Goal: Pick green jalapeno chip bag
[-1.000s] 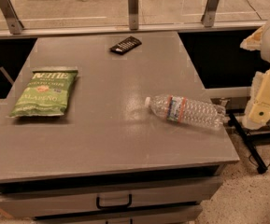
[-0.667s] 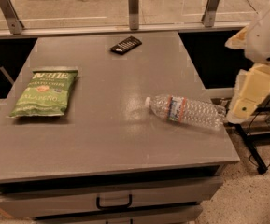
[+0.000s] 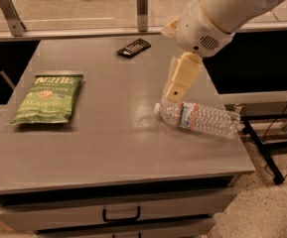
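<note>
The green jalapeno chip bag (image 3: 47, 97) lies flat on the left side of the grey table (image 3: 108, 148), with white lettering and a small red mark. My gripper (image 3: 179, 83) hangs from the white arm (image 3: 222, 11) above the right middle of the table, just over the cap end of the water bottle (image 3: 200, 118). It is well to the right of the bag and touches nothing that I can see.
A clear plastic water bottle lies on its side at the table's right. A small black remote (image 3: 133, 47) lies near the far edge. A railing with metal posts (image 3: 142, 1) runs behind the table. Drawers with a handle (image 3: 121, 215) sit below the front edge.
The arm has swung in from the right edge of view to over the table, and the gripper now hangs above the bottle's cap end. Bag, bottle and remote have not moved.
</note>
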